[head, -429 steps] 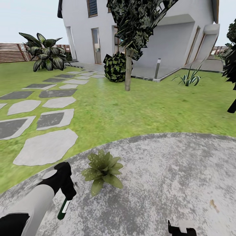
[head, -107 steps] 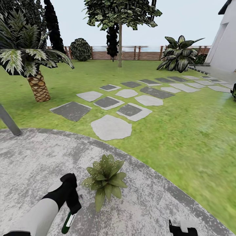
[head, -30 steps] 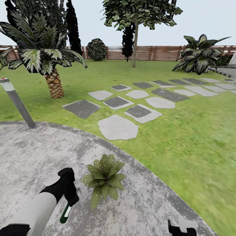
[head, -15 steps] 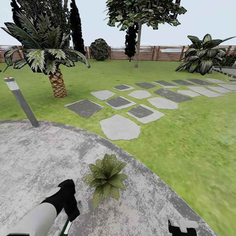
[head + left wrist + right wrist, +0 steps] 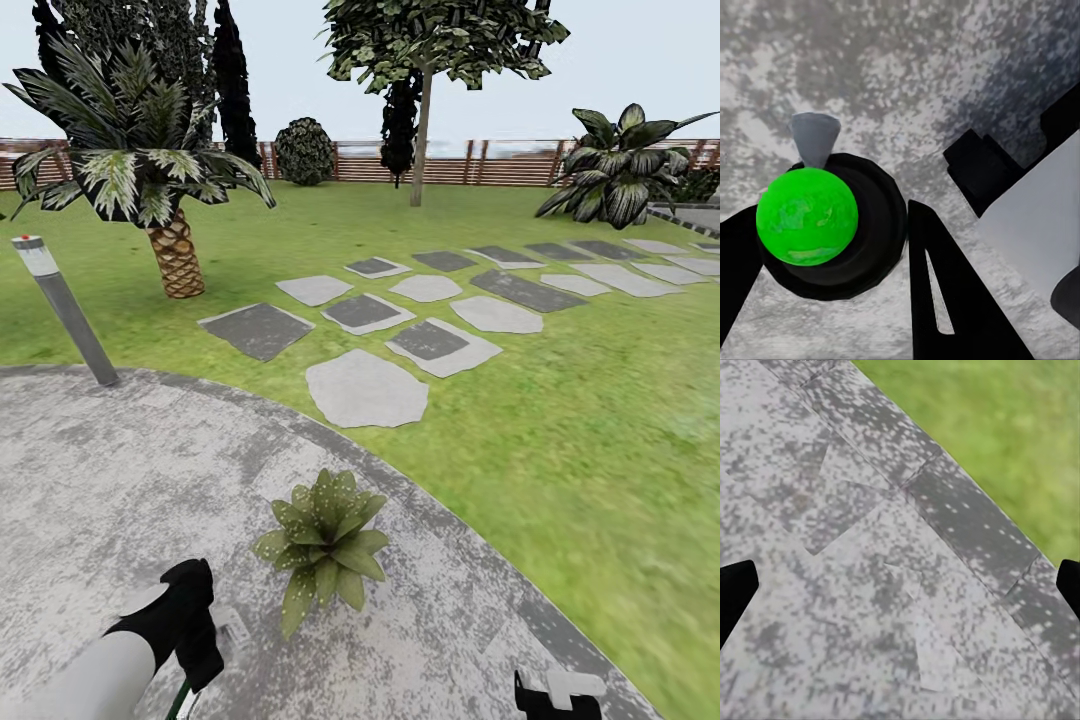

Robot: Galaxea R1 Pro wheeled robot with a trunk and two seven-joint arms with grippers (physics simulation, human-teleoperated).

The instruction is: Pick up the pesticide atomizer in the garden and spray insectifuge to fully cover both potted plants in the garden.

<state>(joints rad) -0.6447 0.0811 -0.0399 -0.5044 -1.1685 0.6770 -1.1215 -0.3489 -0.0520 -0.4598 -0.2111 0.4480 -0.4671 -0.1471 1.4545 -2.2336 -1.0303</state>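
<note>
Grey stone patio [image 5: 120,470], left gripper [image 5: 832,247] clamped on the atomizer [image 5: 807,216].
Its fingers [image 5: 952,300] flank the green bottle at the near left, just left of a speckled plant [image 5: 322,545]. The right gripper [image 5: 900,585] hangs near right with fingers spread wide over the patio edge beside the lawn [image 5: 560,400].

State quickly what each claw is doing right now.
Left claw: shut on the slim dark green pesticide atomizer.
Right claw: open, holding nothing, above the grey mottled stone patio.
</note>
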